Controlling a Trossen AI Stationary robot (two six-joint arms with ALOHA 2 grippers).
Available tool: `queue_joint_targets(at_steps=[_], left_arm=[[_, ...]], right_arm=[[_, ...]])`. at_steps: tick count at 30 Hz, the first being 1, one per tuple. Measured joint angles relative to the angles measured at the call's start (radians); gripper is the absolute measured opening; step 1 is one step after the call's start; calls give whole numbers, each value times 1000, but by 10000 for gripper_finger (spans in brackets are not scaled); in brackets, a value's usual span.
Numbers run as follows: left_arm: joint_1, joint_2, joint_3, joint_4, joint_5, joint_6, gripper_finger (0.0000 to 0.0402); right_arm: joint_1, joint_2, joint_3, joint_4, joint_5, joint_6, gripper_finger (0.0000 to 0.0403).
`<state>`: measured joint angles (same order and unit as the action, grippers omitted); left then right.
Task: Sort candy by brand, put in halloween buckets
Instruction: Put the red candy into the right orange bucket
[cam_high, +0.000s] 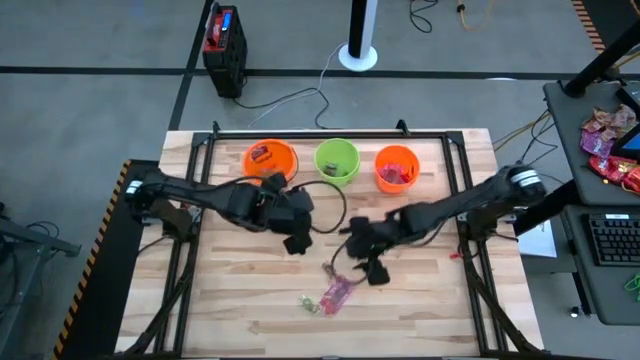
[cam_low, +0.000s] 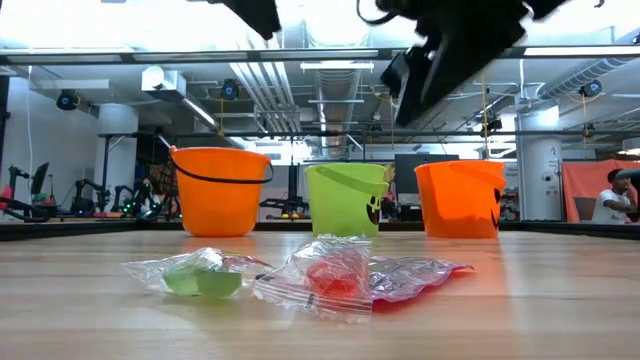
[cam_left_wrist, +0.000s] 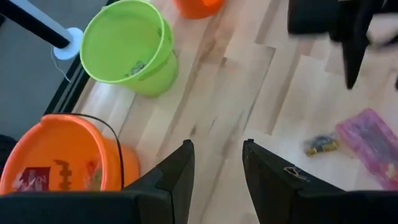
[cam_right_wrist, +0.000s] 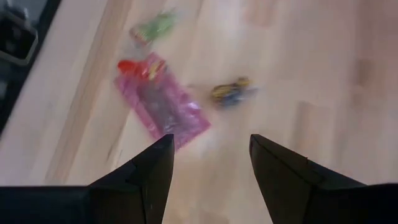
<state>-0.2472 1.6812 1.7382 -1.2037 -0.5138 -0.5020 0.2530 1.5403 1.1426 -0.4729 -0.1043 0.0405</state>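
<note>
Three buckets stand in a row at the table's far side: an orange one (cam_high: 270, 158) holding red packets, a lime green one (cam_high: 337, 160), and another orange one (cam_high: 396, 167). Loose candy lies on the table nearer the front: a pink packet (cam_high: 338, 293) (cam_right_wrist: 163, 102), a green piece (cam_high: 308, 302) (cam_right_wrist: 152, 26), a red piece (cam_right_wrist: 127, 65) and a small brown-yellow piece (cam_right_wrist: 231, 90) (cam_left_wrist: 321, 145). My left gripper (cam_high: 297, 243) (cam_left_wrist: 217, 146) hangs open and empty in front of the left orange and green buckets. My right gripper (cam_high: 377, 272) (cam_right_wrist: 211, 140) hovers open and empty above the table beside the candy.
The buckets stand close together along the far edge (cam_low: 220, 190) (cam_low: 345, 198) (cam_low: 460, 197). Black frame rails run along the table's sides (cam_high: 190, 250). A side desk to the right carries a keyboard (cam_high: 612, 238) and a heap of packets (cam_high: 610, 140). Bare wood lies around the candy.
</note>
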Motion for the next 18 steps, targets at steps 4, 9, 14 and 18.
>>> queue_joint_targets(at_steps=[4,9,14,18], left_arm=[[-65,-40,0,-29,-1,-29,120],[-186,-117,-19,-53,-76,-139,112],[-300,-189,-65,-49,-173,-257,102],[-356,-216,-79,-50,-216,-301,97]], right_arm=[[60,115,28,19,0,-15,203],[127,201,29,109,44,-25,203],[151,273,30,175,130,-26,203],[151,321,36,195,130,19,203]])
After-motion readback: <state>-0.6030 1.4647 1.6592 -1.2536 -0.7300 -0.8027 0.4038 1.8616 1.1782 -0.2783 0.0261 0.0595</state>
